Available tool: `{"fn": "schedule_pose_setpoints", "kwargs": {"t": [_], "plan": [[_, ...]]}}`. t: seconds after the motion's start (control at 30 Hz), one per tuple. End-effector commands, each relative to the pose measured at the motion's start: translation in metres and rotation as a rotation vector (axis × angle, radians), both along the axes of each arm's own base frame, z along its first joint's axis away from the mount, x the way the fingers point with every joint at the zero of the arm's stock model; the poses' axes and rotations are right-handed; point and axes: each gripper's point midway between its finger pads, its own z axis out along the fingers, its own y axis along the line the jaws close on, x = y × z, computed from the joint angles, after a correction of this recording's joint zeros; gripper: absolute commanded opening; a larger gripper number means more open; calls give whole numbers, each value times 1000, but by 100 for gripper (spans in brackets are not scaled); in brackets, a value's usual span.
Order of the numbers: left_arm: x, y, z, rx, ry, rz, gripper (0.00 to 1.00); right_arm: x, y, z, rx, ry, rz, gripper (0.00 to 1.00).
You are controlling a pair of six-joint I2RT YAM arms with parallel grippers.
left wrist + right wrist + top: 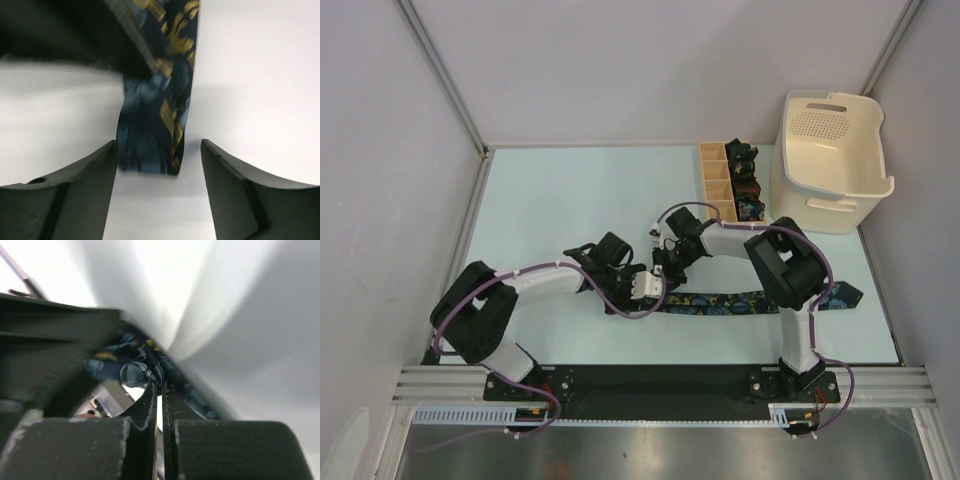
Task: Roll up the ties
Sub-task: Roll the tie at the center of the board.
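Closest to my left wrist lens are the two dark fingers (75, 195) of the left claw (157, 150), standing well apart with the pale table (250, 75) showing between them. They grip nothing. In the gap lies the navy tie (150, 130) with its blue and yellow flowers. Its blunt end sits just beside the finger on the left of that view and apart from the other. From there the strip runs away from the tips and goes under a dark blurred shape at the top of the view.

On my right wrist feed the right claw (159, 386) is closed, its pads all but meeting, with only a sliver of light between them. Bunched tie fabric sits right at the tips. The picture is smeared, so I cannot tell whether any cloth is actually pinched.

From above, I see both claws nose to nose over one end of the tie. The rest of it stretches flat to the right of them, passing under the right arm (790, 280), with its pointed end out past that arm. Farther beyond the claws, up and to the right, stands a tan wooden box (713, 180). It holds rolled ties (745, 185) in the compartments on its far-right side. Just beside that side is a cream basket (830, 165).
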Motion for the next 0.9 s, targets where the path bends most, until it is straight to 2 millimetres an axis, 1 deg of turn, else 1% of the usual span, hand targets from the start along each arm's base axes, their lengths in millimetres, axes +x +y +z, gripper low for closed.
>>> {"fn": "schedule_pose_setpoints", "kwargs": {"t": [0.0,0.1,0.17,0.23,0.33,0.37,0.43,0.47,0.5,0.53,0.57,0.67,0.7,0.73,0.8,0.87], "plan": [[6,12,24,-68,16,67,75,2,-8,-24,-95,-36,25,0],[11,14,34,-102,-3,78,74,0,-9,-29,-121,-35,34,0],[13,10,40,-131,-15,79,70,0,-9,-31,-129,-39,39,0],[13,3,44,-162,-12,70,69,-2,-9,-32,-134,-36,45,0],[15,-1,40,-161,8,69,69,-2,-9,-33,-137,-42,50,0],[16,-2,37,-154,18,68,70,-2,-10,-33,-139,-39,50,0],[17,-6,37,-159,24,58,72,-3,-10,-33,-139,-39,54,0],[17,-7,35,-157,29,51,72,-3,-10,-33,-139,-41,54,0],[17,-10,37,-161,29,41,69,-3,-10,-33,-140,-40,54,0],[14,-9,37,-156,38,26,61,-3,-11,-33,-141,-42,54,0],[12,-11,36,-156,49,19,58,-3,-11,-33,-140,-40,56,0],[9,-16,41,-166,59,1,56,-5,-12,-34,-141,-32,57,0],[9,-20,46,-176,51,-6,55,-4,-11,-34,-141,-35,57,0],[8,-22,48,-182,55,-4,52,-4,-11,-34,-141,-35,56,0],[6,-28,53,-190,51,-17,50,-4,-11,-34,-140,-31,56,0],[3,-32,51,-187,64,-19,47,-4,-10,-35,-138,-29,58,0]]}}
